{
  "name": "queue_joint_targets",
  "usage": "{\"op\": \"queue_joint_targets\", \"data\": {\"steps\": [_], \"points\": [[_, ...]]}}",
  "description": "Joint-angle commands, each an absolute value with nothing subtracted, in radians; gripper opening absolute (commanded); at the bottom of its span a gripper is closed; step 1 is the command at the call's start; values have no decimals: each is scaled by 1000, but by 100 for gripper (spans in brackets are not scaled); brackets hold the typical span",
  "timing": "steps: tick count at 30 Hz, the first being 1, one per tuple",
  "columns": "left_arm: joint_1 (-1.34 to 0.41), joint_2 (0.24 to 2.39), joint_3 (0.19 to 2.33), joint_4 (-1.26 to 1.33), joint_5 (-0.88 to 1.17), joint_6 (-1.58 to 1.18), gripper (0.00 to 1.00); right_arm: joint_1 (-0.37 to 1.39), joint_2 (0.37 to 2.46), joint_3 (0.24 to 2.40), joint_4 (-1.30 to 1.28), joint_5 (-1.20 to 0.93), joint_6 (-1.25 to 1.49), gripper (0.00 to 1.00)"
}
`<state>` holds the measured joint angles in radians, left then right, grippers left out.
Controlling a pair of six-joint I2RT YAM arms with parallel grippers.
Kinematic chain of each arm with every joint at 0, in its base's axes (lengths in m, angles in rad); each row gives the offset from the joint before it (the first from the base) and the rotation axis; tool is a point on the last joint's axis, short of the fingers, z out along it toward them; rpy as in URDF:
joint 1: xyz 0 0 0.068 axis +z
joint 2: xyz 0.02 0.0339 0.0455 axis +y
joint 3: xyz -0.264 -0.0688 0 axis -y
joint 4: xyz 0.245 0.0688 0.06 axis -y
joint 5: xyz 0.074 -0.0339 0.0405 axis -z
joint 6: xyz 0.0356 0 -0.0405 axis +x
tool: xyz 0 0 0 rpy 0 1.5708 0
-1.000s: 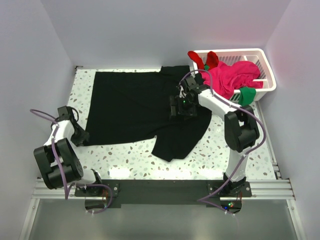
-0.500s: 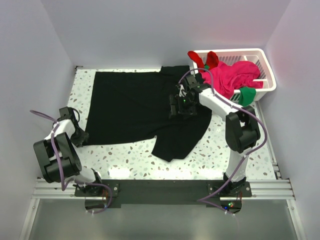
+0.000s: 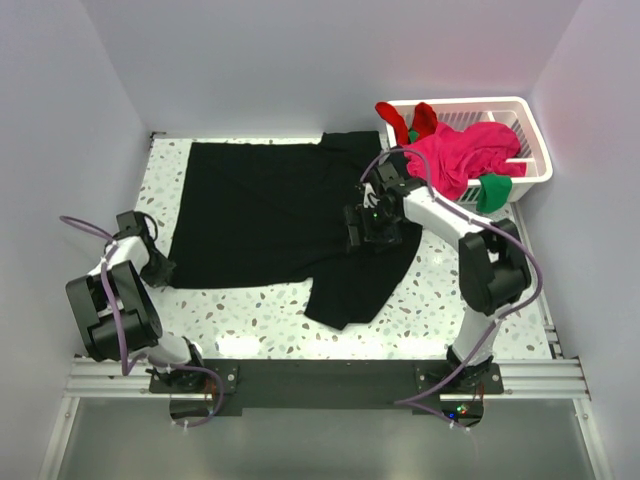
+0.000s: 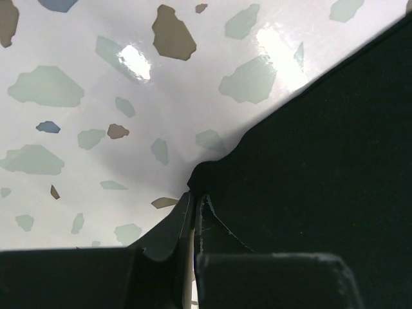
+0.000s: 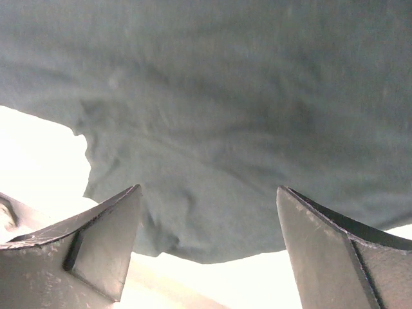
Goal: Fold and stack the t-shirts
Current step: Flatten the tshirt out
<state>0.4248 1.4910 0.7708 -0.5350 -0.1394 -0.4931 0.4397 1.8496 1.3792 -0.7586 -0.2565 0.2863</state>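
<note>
A large black t-shirt [image 3: 260, 210] lies spread on the speckled table [image 3: 420, 300], with one part folded down toward the front middle. My left gripper [image 3: 160, 270] is at the shirt's front-left corner. In the left wrist view the left gripper [image 4: 194, 212] is shut on that corner of the black cloth [image 4: 322, 148]. My right gripper [image 3: 362, 232] hovers over the shirt's right half. In the right wrist view the right gripper [image 5: 209, 244] is wide open and empty above wrinkled cloth [image 5: 212, 116] near a hem.
A white slatted basket [image 3: 535, 140] stands at the back right. It holds a magenta-pink shirt [image 3: 465, 155], a red one [image 3: 410, 118] and a green one [image 3: 495, 190] hanging over its rim. Walls close in on the left, the back and the right.
My right gripper has moved a little toward the near edge over the shirt. My left arm has shifted slightly and the shirt's front-left corner has moved a little left.
</note>
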Motion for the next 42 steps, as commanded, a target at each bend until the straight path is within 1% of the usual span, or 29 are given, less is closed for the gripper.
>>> {"op": "queue_joint_targets", "data": {"steps": [1,6,9,12,15,23,31,34,36,37,38,39,41,42], "points": [[431,1528,791,-495,-89,-453,0,466,1727,1312,-805,-255,236,88],[431,1513,831,-494,-40,-411,0,543,1594,1172,-862,-213,248,86],[430,1506,856,-495,-15,-390,0,593,1508,1034,-880,-186,306,84],[431,1500,868,-494,-5,-371,0,629,1424,954,-858,-183,388,83],[431,1500,877,-492,18,-345,0,644,1388,879,-800,-184,469,81],[433,1546,888,-466,89,-357,0,702,1446,839,-692,-170,566,75],[431,1555,862,-448,104,-365,0,736,1512,808,-617,-127,627,65],[431,1552,853,-442,113,-367,0,738,1542,802,-603,-118,637,56],[431,1552,857,-443,114,-367,0,739,1568,810,-617,-109,632,43],[430,1551,857,-442,112,-367,0,738,1577,813,-620,-107,630,43],[433,1551,859,-443,109,-368,0,738,1580,815,-620,-110,629,35],[431,1549,861,-445,109,-367,0,739,1582,816,-623,-112,626,29],[431,1549,865,-445,100,-365,0,739,1575,831,-641,-110,618,21],[431,1548,867,-446,95,-365,0,739,1569,841,-675,-112,609,13]]}}
